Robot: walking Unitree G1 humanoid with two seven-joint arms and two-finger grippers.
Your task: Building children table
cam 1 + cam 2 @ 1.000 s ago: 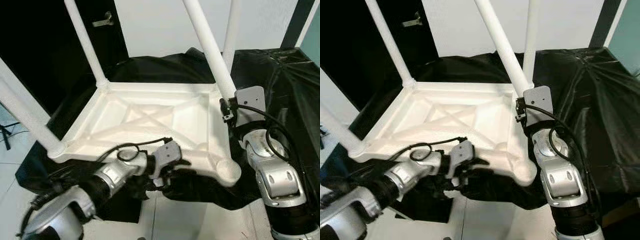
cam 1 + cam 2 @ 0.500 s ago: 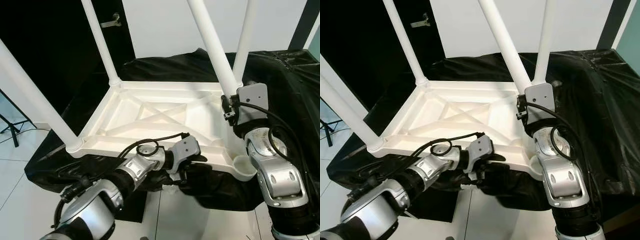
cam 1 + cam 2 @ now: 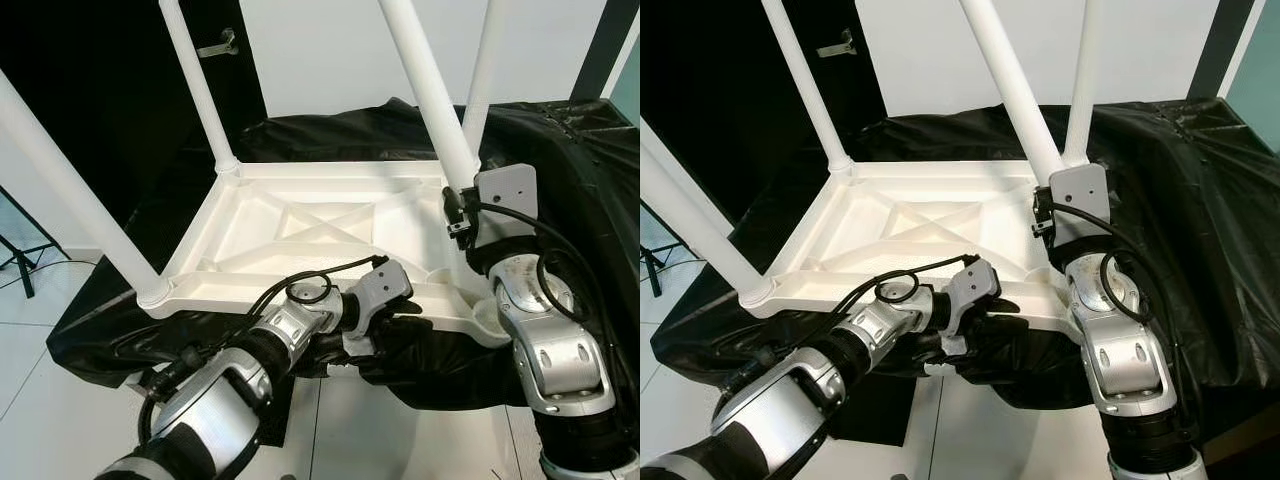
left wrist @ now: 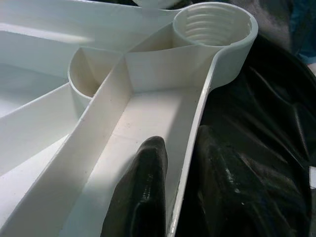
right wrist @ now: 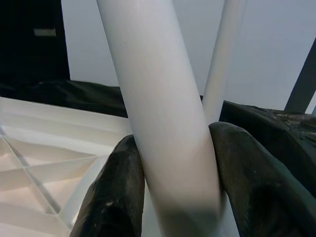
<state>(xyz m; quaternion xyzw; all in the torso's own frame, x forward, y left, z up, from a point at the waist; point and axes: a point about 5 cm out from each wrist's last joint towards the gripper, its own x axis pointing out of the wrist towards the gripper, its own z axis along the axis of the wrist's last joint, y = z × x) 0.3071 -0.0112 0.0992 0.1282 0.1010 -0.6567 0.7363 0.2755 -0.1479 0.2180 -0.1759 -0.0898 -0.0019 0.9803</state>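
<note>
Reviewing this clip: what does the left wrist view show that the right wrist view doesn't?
Left wrist view: the empty threaded socket at the tabletop's corner, and the left tool pinching the rim, one finger inside, one outside.

Right wrist view: the right tool clamped around a white leg, another leg behind.

Both: the upturned white tabletop and black cloth.

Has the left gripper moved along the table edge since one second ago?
Yes. The left gripper slid along the tabletop near rim toward the empty leg socket, now closer to it.

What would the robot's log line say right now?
left gripper: shut on tabletop front rim | right gripper: shut on loose leg | empty socket: unfilled | black cloth underneath
</note>
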